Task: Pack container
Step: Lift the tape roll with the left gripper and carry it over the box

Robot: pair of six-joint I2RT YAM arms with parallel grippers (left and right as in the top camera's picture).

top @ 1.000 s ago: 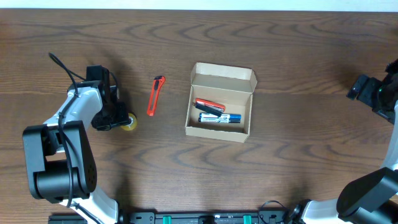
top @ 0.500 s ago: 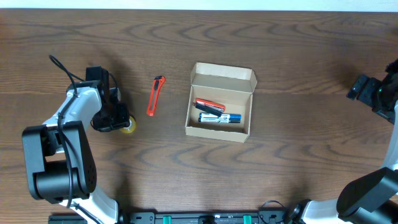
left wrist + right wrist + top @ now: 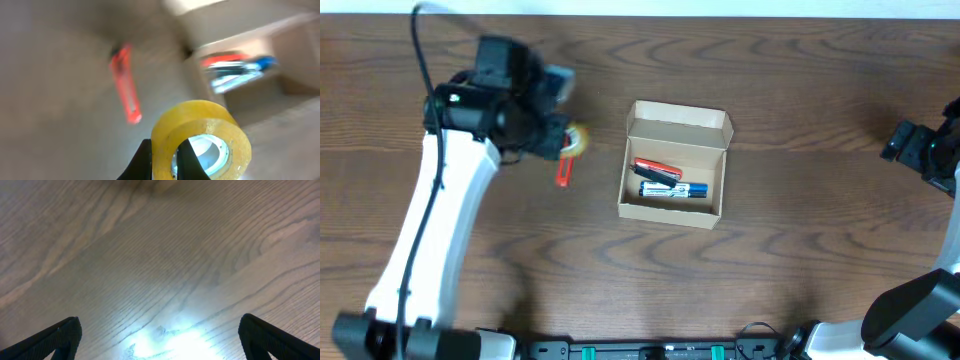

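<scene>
1. Left claw (image 3: pixel 162 156) clamped on yellow tape roll (image 3: pixel 202 127), off the desk (image 3: pixel 800 260), just left of container (image 3: pixel 670 212).
2. Container sits on desk, lid open; red & blue markers (image 3: pixel 665 180) inside.
3. Red cutter (image 3: pixel 125 85) lies left of container.
4. Right claw (image 3: pixel 160 325): jaws wide apart, empty, well right of container.

Soft, even light is filling the sharp overhead view. Motion blur is smearing the left wrist view (only the yellow tape roll (image 3: pixel 200 117) is looking fairly crisp), and white glare is blooming on the table (image 3: pixel 165 255) under the right wrist camera.
</scene>
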